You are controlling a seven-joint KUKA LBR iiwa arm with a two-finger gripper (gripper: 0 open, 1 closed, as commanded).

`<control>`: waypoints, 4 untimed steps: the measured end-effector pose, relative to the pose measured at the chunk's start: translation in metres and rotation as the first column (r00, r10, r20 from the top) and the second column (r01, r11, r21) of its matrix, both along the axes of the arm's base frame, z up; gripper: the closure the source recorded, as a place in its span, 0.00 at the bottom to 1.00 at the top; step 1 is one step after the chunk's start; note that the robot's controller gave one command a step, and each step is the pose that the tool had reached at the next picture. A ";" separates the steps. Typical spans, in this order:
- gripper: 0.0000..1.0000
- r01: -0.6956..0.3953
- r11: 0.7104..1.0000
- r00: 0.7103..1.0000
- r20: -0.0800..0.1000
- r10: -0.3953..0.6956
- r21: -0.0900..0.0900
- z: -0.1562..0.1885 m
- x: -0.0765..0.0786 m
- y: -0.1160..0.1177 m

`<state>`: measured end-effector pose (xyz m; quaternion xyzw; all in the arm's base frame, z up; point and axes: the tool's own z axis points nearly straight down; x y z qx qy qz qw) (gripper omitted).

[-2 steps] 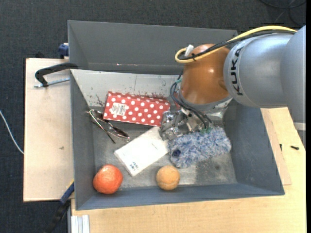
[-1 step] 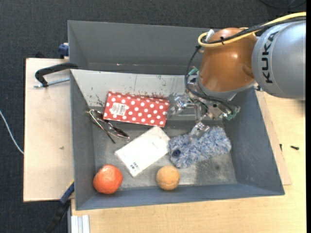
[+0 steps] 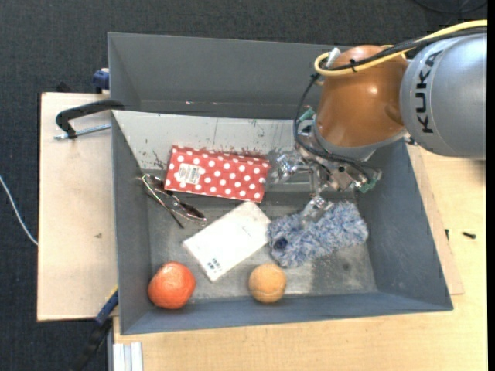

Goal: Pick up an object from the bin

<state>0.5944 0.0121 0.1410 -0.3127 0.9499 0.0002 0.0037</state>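
One fluffy blue-grey cloth [image 3: 325, 234] lies right of the bin's middle, and the gripper [image 3: 316, 202] is down at its upper edge. I can't tell whether it touches the cloth, and I can't make out whether its grip is open or closed. Just left of the cloth sits a tilted white flat box [image 3: 228, 240]. Behind that is a red white-dotted box [image 3: 218, 174], with a pair of spectacles [image 3: 172, 199] to its left. An orange ball [image 3: 172, 285] and a paler ball [image 3: 267, 282] rest by the front wall of the grey bin [image 3: 193, 76].

The silver-grey arm [image 3: 456, 91] bears black KUKA lettering, an orange wrist cover [image 3: 360, 103] and yellow cable [image 3: 448, 31].
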 end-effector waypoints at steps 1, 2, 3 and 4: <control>1.00 -0.084 0.996 0.996 0.003 0.084 0.006 -0.060 -0.035 -0.061; 1.00 -0.084 0.996 0.996 0.003 0.084 0.006 -0.060 -0.035 -0.061; 1.00 -0.085 0.996 0.996 0.003 0.085 0.006 -0.059 -0.036 -0.061; 1.00 -0.103 0.995 0.995 0.001 0.103 0.001 -0.013 -0.036 -0.069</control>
